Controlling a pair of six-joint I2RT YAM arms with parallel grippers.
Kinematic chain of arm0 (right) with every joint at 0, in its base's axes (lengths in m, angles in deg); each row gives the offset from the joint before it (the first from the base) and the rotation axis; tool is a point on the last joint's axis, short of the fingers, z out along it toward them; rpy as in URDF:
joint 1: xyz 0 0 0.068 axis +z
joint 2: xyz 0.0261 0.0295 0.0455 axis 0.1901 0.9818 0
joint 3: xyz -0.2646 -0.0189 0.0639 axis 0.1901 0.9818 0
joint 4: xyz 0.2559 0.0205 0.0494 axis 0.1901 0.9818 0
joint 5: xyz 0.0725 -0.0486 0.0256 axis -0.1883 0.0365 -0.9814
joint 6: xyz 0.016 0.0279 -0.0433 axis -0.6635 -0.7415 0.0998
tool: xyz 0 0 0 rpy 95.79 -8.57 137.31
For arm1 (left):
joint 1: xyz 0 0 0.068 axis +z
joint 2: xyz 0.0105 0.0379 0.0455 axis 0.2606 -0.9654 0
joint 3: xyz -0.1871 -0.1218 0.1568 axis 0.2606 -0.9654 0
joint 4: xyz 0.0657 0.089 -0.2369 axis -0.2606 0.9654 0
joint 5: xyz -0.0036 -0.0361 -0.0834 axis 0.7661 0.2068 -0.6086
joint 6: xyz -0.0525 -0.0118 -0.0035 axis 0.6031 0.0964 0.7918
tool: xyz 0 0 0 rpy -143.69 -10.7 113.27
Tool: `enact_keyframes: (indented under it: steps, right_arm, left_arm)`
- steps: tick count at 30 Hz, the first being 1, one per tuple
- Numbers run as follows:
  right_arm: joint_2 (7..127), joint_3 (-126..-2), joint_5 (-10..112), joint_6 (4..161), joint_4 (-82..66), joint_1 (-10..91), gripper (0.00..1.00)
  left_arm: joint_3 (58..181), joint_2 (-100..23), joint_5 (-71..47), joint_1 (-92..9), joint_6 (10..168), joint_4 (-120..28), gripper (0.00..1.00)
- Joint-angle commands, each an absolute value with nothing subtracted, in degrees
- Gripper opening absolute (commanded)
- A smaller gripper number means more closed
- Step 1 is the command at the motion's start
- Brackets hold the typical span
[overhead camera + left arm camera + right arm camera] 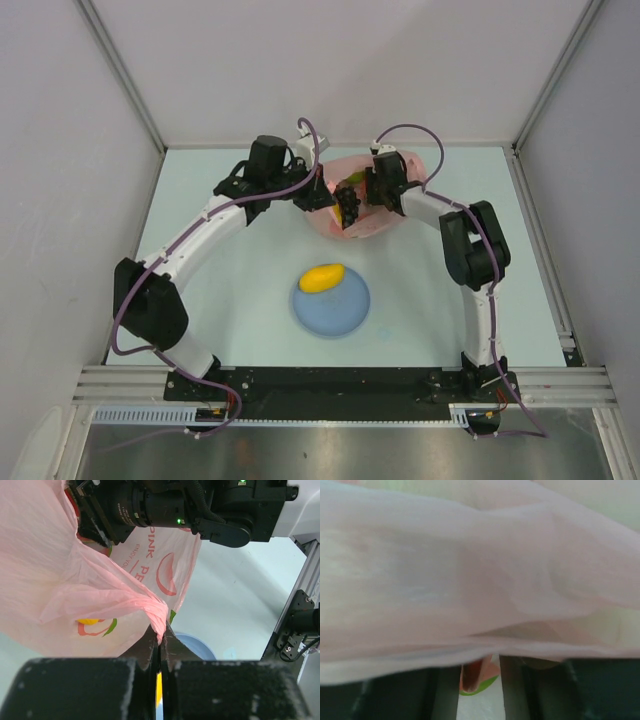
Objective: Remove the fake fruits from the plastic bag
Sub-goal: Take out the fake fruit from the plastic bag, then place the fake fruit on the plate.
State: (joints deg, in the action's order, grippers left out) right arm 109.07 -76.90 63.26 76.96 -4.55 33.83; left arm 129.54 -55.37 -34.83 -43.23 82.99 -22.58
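– Where was the thin pink plastic bag [60, 580] held?
– It was pinched in the closed left gripper [160, 639]. For the right gripper [479, 669], this could not be told. One yellow oval plastic fruit [322, 277] was laid on the round blue plate [345, 315].

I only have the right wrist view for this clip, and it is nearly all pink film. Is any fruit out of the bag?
Observer: Yes. In the top view, one yellow oval plastic fruit lies on the round light blue plate.
Operator: What is the other arm doing?
Observer: The left wrist view shows the left gripper shut on a bunched fold of the thin pink plastic bag.
Operator: And where is my gripper relative to that?
Observer: From above, the right gripper sits at the bag's mouth, close beside the left gripper. It is slightly open; I cannot tell whether it is moving.
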Motion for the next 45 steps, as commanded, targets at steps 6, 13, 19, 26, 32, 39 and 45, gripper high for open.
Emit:
enact_keyframes:
  steps: [6, 13, 19, 26, 32, 39, 45]
  right_arm:
    - [97.5, -75.5, 56.5, 83.6, -0.2, 32.4, 0.00]
    - [86.8, -74.2, 45.1, 92.1, 15.0, 32.1, 0.00]
    - [80.6, -73.5, 40.5, 101.3, 30.5, 33.4, 0.00]
    - [70.5, -65.3, 42.7, 112.0, 39.0, 35.7, 0.00]
    - [58.9, -57.6, 40.4, 117.9, 40.3, 43.0, 0.00]
    - [61.3, -54.0, 42.4, 108.4, 35.9, 52.5, 0.00]
    - [65.5, -53.9, 46.7, 92.6, 29.7, 52.7, 0.00]
  left_arm:
    - [131.5, -55.7, -34.2, -43.3, 81.1, -23.4, 0.00]
    - [135.5, -57.7, -33.8, -43.3, 80.2, -23.0, 0.00]
    - [137.4, -57.8, -34.0, -43.3, 79.5, -22.3, 0.00]
    - [137.2, -55.8, -33.7, -42.2, 80.8, -22.5, 0.00]
    - [133.2, -53.0, -34.9, -41.8, 83.2, -24.1, 0.01]
    - [128.9, -49.6, -34.7, -41.8, 82.9, -23.7, 0.02]
    - [127.9, -48.3, -34.4, -41.8, 81.9, -22.5, 0.01]
